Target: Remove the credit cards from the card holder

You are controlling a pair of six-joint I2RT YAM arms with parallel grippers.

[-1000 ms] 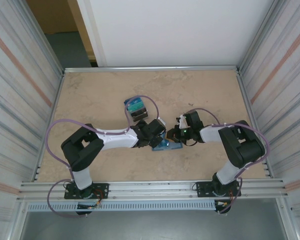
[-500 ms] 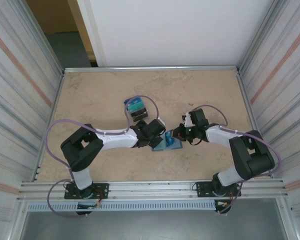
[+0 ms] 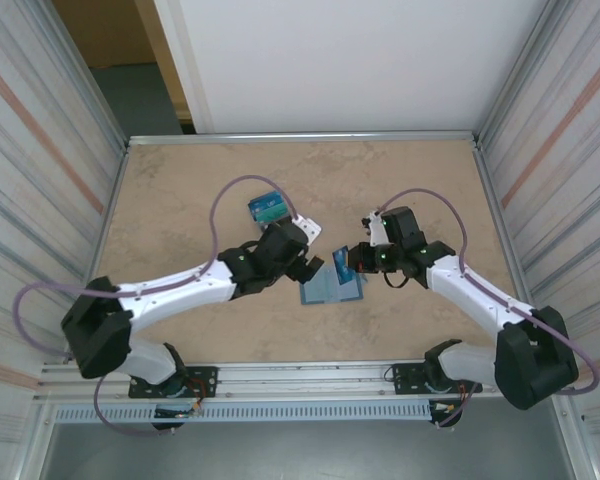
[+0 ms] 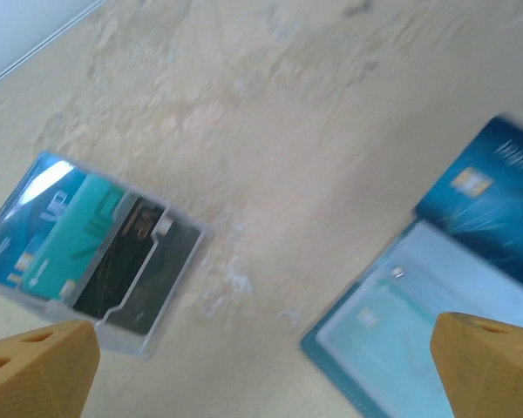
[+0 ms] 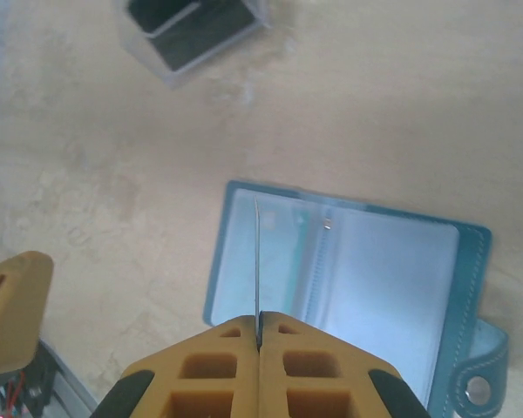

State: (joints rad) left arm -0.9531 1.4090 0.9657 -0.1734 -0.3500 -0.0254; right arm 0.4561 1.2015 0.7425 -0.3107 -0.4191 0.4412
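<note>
Card holder open, teal card inside; right gripper tight on blue card, left gripper wide, empty.

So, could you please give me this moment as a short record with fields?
left gripper: open, above the table, holding nothing
right gripper: shut on a blue card, held above the card holder
card holder: lying open on the table
second card: in a pocket of the card holder
clear case: on the table, apart from the card holder

The credit card looks glossy plastic, the card holder stitched leather-like, the table matt stone-patterned.
</note>
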